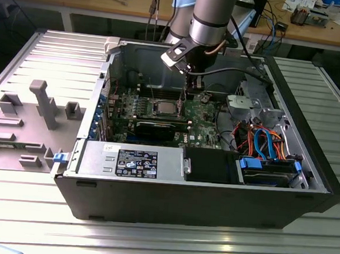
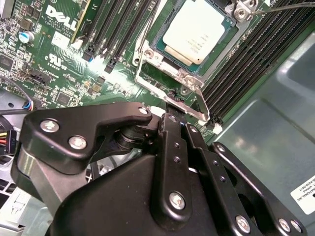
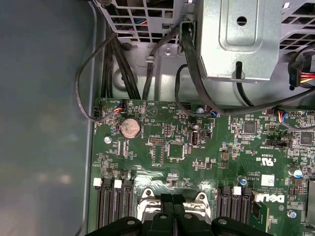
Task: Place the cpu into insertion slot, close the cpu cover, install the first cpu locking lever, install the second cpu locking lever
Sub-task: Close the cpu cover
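Reaching into the open computer case (image 1: 212, 192), the gripper (image 2: 170, 114) is seen with its fingers drawn narrowly together at the insertion slot's (image 2: 163, 88) edge. Just beyond, the cpu (image 2: 197, 30) is seated inside, next to the opened cpu cover (image 2: 170, 66).

Bright even light, soft shadows, faint glare

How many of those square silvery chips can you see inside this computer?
1. The small square silvery-grey chip sits in the metal-rimmed socket on the green circuit board. Others may be hidden.
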